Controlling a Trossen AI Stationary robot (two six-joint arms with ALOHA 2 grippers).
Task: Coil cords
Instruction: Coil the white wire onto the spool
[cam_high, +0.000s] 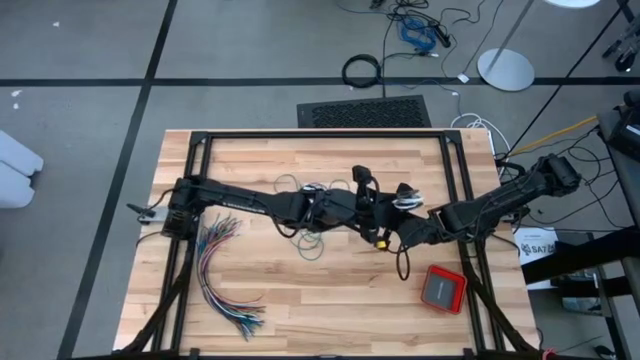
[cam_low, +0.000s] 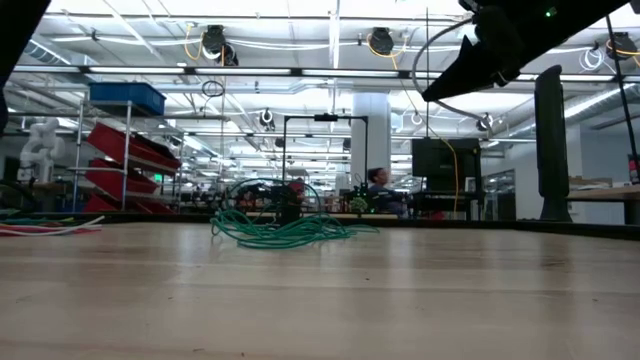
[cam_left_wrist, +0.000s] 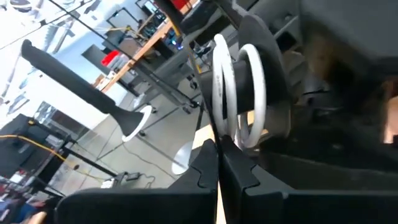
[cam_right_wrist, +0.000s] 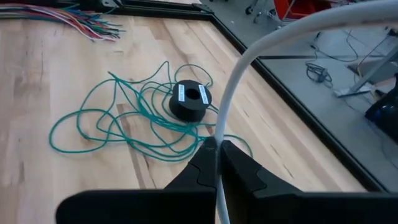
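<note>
The teal-green cord (cam_right_wrist: 124, 124) lies in a loose tangle on the wooden table, partly around a black spool (cam_right_wrist: 189, 99); it also shows in the high view (cam_high: 310, 238) and the low view (cam_low: 285, 230). The other cord's white end (cam_left_wrist: 239, 93) is wound in a few loops in front of my left gripper (cam_left_wrist: 217, 162), which is shut on it. My right gripper (cam_right_wrist: 217, 152) is shut on the same white cord (cam_right_wrist: 249, 62). Both grippers meet above the table's middle (cam_high: 395, 215). An arm's own black cable (cam_high: 403, 262) loops below them. My left gripper pinches the white cord between its two fingertips (cam_left_wrist: 205, 165), just below the white loops (cam_left_wrist: 219, 134). The loops stand upright past the fingers, clear of the table. My right gripper pinches a single strand of the white cord (cam_right_wrist: 219, 134) between its fingertips. The fingers slant down toward the table. The cord rises from them in a curve and is lifted clear of the table.
A fanned bundle of many-coloured wires (cam_high: 225, 275) lies at the table's near left. A red box (cam_high: 443, 288) sits at the near right. Black frame rails (cam_high: 320, 135) run along the table's edges. Bare wood (cam_high: 320, 310) lies at the near middle.
</note>
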